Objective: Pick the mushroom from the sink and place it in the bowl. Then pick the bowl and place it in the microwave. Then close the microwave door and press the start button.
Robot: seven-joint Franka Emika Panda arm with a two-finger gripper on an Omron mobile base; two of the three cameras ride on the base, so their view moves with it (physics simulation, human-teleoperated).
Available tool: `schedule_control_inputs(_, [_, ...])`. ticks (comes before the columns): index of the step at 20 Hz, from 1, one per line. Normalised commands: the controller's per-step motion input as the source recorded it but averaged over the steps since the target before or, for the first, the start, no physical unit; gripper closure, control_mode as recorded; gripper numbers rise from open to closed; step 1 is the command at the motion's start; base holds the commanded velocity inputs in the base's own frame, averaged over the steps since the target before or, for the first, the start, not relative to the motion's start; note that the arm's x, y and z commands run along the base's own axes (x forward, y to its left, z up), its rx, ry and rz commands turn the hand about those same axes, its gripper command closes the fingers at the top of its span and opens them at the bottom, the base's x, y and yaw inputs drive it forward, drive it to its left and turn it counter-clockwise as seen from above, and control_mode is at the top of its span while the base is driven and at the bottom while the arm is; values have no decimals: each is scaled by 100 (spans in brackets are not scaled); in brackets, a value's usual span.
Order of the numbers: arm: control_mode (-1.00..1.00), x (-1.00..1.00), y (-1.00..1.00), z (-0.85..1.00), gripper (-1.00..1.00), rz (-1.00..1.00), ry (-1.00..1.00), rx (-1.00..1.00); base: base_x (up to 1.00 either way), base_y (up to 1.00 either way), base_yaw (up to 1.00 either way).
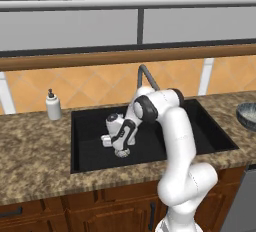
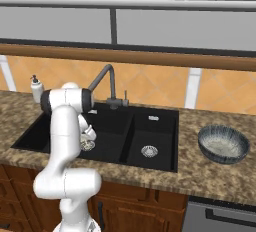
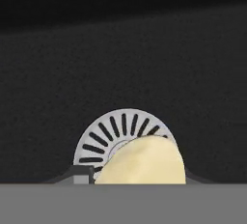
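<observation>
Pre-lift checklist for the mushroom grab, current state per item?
1. Gripper down in the sink, large basin: ok.
2. Mushroom between the fingertips, over the drain ring: ok.
3. Jaws fully shut on the mushroom: cannot tell, the tips are barely visible.
4. Bowl upright on the counter right of the sink: ok.
5. Faucet clear of the arm for lifting: cannot tell.

My arm is glossy white, built from thick rounded tube segments with bulging elbows. I see dark grey bands at some joints, a black collar near the wrist, and a blocky white claw housing.
</observation>
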Motion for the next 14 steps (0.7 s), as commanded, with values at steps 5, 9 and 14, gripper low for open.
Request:
schedule_control_inputs(5, [-100, -85, 13, 100, 100, 10, -1, -3, 0, 0, 0])
schedule_control_inputs(9, [-100, -72, 19, 100, 100, 3, 0, -10, 0, 0, 0])
schedule_control_inputs(14, [-100, -75, -1, 100, 100, 0, 0, -5, 0, 0, 0])
